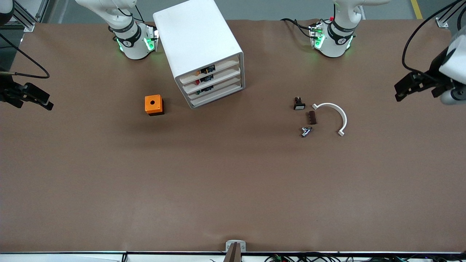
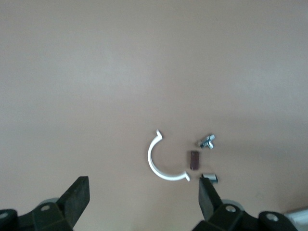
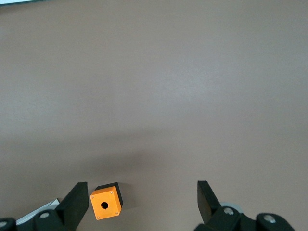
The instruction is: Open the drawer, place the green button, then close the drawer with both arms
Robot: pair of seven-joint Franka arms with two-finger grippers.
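Observation:
The white cabinet (image 1: 198, 40) stands near the arms' bases with all three drawers shut. The drawer (image 1: 215, 90) is third down, with a dark, green-marked piece on its front. The button (image 1: 305, 131) lies on the table toward the left arm's end, beside a white half ring; it also shows in the left wrist view (image 2: 208, 141). My left gripper (image 1: 418, 89) is open and empty, up in the air over the table's end (image 2: 144, 197). My right gripper (image 1: 29, 98) is open and empty over the other end (image 3: 142, 199).
An orange cube with a round hole (image 1: 154, 104) sits beside the cabinet (image 3: 106, 202). A black switch with a white face (image 1: 299, 104), a small brown piece (image 1: 312, 117) and the white half ring (image 1: 333, 116) lie close to the button.

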